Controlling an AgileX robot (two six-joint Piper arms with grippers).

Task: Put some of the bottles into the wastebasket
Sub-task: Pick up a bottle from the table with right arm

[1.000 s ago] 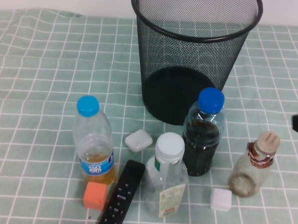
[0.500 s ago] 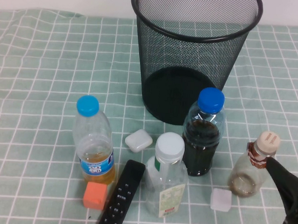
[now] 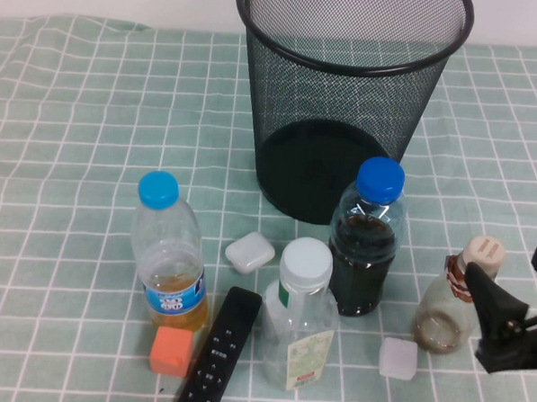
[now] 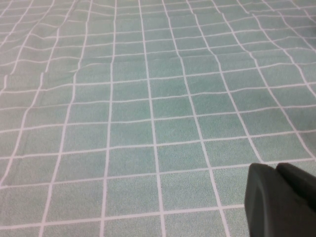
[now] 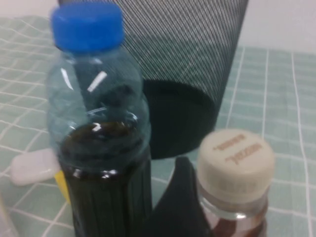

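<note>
The squat brownish bottle (image 3: 444, 318) with a beige cap stands at the front right and shows close up in the right wrist view (image 5: 236, 163). My right gripper (image 3: 506, 267) is open at its neck, and one dark finger (image 5: 173, 202) is beside the cap. The taller white-capped bottle (image 3: 300, 320) with a green neck ring stands front centre. The black mesh wastebasket (image 3: 347, 68) stands upright at the back and also shows in the right wrist view (image 5: 197, 54). My left gripper (image 4: 276, 170) is shut over bare cloth and is out of the high view.
A blue-capped bottle of dark liquid (image 3: 367, 242) stands just left of the squat one. A light-blue-capped bottle (image 3: 168, 259), an orange cube (image 3: 171, 351), a black remote (image 3: 217, 351) and two white cubes (image 3: 250, 252) (image 3: 397, 359) crowd the front.
My right gripper came in from the right edge and moved up to the squat bottle. The bottles have not moved.
</note>
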